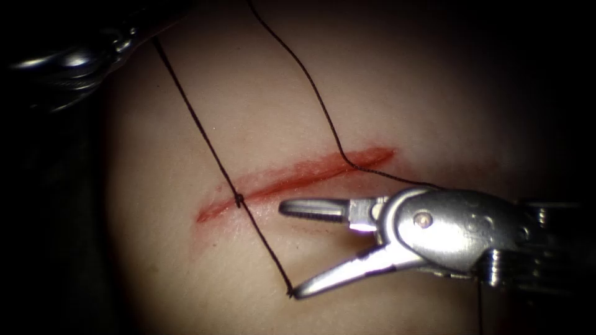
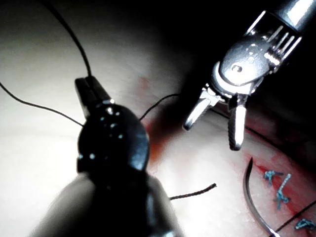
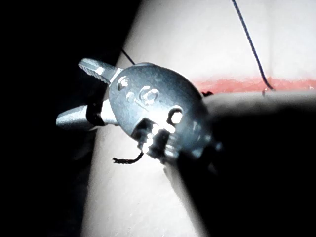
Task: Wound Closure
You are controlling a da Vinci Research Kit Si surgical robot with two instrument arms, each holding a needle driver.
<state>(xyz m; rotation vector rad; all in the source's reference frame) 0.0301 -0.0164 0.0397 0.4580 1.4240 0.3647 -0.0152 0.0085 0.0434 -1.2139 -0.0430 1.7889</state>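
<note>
The tissue point(image 1: 397, 80) bears a red cut point(image 1: 292, 177). My right tool point(image 1: 290, 248) lies just below the cut with its jaws wide open and nothing between them. Its lower jaw tip rests beside the free end of a black thread point(image 1: 205, 142). That thread climbs through a knot point(image 1: 239, 198) on the cut to my left tool point(image 1: 139, 31) at the upper left. In the left wrist view the left tool point(image 2: 89, 89) is shut on the thread point(image 2: 74, 39), and the curved needle point(image 2: 248, 195) lies free on the tissue, held by neither tool.
A second black strand point(image 1: 316, 93) drops from the top into the cut's right end and passes under the right tool. Blue stitches point(image 2: 277, 187) sit beside the needle. A short cut thread end point(image 2: 195, 192) lies on the tissue.
</note>
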